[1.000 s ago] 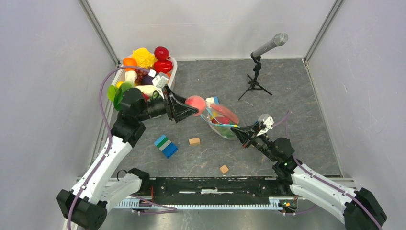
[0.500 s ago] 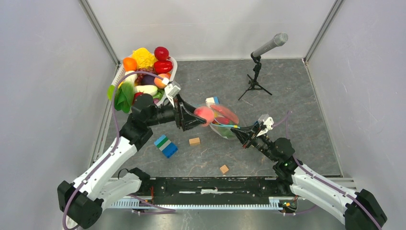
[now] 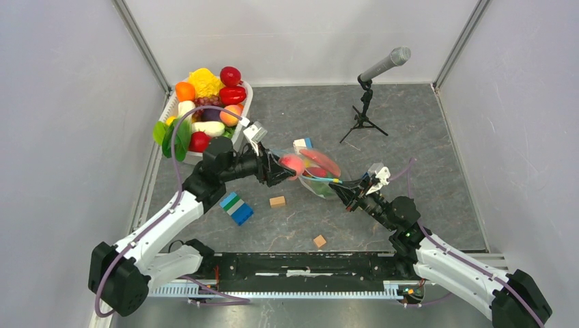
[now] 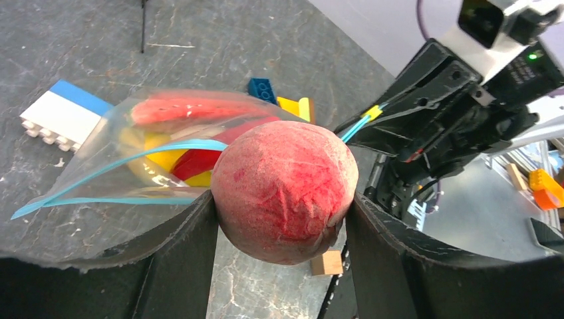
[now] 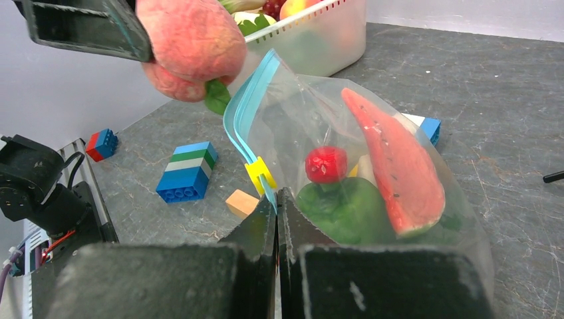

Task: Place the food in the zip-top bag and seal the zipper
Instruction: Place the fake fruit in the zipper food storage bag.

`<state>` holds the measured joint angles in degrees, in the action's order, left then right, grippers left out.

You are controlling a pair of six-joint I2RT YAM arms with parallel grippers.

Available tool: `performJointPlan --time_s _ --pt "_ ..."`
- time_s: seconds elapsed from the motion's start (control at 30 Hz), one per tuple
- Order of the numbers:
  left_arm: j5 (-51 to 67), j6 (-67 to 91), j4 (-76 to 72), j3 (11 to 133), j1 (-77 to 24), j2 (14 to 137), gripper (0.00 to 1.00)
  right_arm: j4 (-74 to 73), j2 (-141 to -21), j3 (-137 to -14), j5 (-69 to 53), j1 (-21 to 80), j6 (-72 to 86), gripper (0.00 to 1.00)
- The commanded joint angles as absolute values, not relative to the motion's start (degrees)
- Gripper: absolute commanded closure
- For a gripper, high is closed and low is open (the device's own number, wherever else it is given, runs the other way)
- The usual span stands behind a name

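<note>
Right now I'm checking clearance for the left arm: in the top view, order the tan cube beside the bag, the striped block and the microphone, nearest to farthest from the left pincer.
1. Tan cube, just on the near side of the left pincer.
2. Striped block, nearer the bases, to the left.
3. Microphone, far back right.

Left claw (image 4: 282, 209) grips, jaws apart; right claw (image 5: 277, 203) pinched fully together.

Mottled pink-red peach (image 4: 284, 189), light-blue zipper (image 5: 233, 123), grey marbled table (image 4: 266, 40)
</note>
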<state>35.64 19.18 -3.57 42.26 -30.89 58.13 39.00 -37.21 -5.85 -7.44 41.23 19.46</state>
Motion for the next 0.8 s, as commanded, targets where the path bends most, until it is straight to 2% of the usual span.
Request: performJointPlan --time_s 0.0,0.17,0.4,0.77 --pt "31.8 15.1 -8.2 41.1 -31.0 59.0 0.57 41.4 -36.6 -6.5 -7.3 41.1 19.3 1.00" --pt "34.8 19.8 -18.8 39.3 -30.9 57.8 0.56 41.4 -36.1 -6.2 -7.2 41.1 19.4 1.00" --pt "31.6 17.4 -16.1 40.5 -30.9 54.6 0.55 41.1 -35.1 -6.1 -7.5 41.1 19.4 1.00" --pt "30.5 19.9 -26.9 31.4 -30.9 60.4 0.54 42.6 -35.5 -5.1 -7.6 41.1 20.0 1.00"
